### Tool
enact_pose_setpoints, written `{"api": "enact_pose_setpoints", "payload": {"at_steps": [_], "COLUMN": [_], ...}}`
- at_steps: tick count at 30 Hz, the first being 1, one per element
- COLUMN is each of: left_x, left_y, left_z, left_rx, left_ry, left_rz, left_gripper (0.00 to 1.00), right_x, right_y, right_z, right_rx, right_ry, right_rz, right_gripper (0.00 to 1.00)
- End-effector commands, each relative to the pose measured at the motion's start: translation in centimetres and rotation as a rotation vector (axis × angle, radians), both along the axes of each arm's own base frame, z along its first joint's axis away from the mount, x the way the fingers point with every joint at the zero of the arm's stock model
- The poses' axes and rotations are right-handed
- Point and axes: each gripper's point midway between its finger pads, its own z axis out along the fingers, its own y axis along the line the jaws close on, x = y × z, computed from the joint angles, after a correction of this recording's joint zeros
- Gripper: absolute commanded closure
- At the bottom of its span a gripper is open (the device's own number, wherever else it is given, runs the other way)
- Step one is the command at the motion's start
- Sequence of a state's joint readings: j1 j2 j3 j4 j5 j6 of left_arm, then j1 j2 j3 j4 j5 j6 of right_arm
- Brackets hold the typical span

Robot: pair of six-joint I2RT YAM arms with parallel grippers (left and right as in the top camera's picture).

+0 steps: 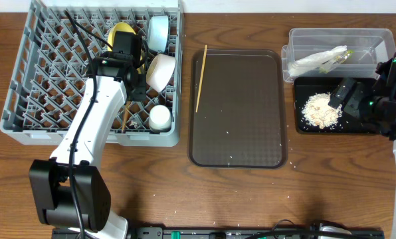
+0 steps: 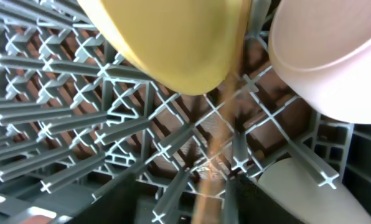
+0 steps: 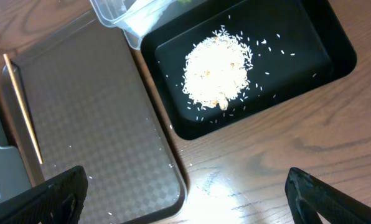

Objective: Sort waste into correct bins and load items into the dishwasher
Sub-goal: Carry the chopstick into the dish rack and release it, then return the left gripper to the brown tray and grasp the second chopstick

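Chopstick (image 2: pixel 219 147) slanted between dish rack (image 1: pixel 85 137) pegs, which should stop it rolling | my left pincer (image 1: pixel 126 52) above; grip I cannot tell | my right pincer (image 3: pixel 185 173) gapes empty over black tray (image 3: pixel 310 43)

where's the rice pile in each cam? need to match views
Overhead: rice at far right, in the black tray.
Left wrist: not in it.
Right wrist: rice upper centre, in the black tray.
Shared landmark: brown tray, left of the rice in the overhead and right wrist views.
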State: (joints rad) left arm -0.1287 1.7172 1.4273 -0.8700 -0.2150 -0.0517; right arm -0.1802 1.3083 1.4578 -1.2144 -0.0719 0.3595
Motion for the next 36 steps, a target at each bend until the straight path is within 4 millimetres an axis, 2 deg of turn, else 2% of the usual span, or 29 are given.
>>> {"api": "enact_pose_setpoints", "payload": {"at_steps": [1, 6, 9, 15, 19, 23, 29, 36], "left_x": [0.0, 0.1, 0.7, 1.9, 1.7, 1.9, 3.6, 7.0], "left_y": [0.1, 0.1, -0.5, -5.0, -8.6, -12.1, -17.3, -19.5], "left_z": [-0.2, -0.1, 1.0, 5.0, 5.4, 4.4, 0.5, -4.9], "left_rx": [0.009, 0.007, -0.004, -0.041, -0.105, -0.156, -0.183, -0.164], "left_ry": [0.006, -0.001, -0.033, -0.153, -0.191, -0.205, -0.211, -0.245], "left_rz": [-0.006, -0.005, -0.003, -0.074, -0.061, -0.052, -0.110, -0.115], "left_gripper": [0.39, 0.37, 0.37, 0.37, 0.38, 0.38, 0.38, 0.37], "right_x": [0.0, 0.0, 0.0, 0.0, 0.0, 0.0, 0.0, 0.0], "right_y": [-0.5, -0.5, -0.5, -0.5, -0.5, -0.5, -0.5, -0.5], "right_z": [0.4, 0.4, 0.4, 0.4, 0.4, 0.4, 0.4, 0.4], "right_rx": [0.003, 0.003, 0.003, 0.003, 0.003, 0.003, 0.003, 0.003], "right_ry": [-0.009, -0.009, -0.009, -0.010, -0.009, -0.009, -0.009, -0.009], "right_rz": [-0.024, -0.024, -0.024, -0.024, -0.024, -0.024, -0.024, -0.024], "right_gripper": [0.01, 0.01, 0.01, 0.01, 0.01, 0.01, 0.01, 0.01]}}
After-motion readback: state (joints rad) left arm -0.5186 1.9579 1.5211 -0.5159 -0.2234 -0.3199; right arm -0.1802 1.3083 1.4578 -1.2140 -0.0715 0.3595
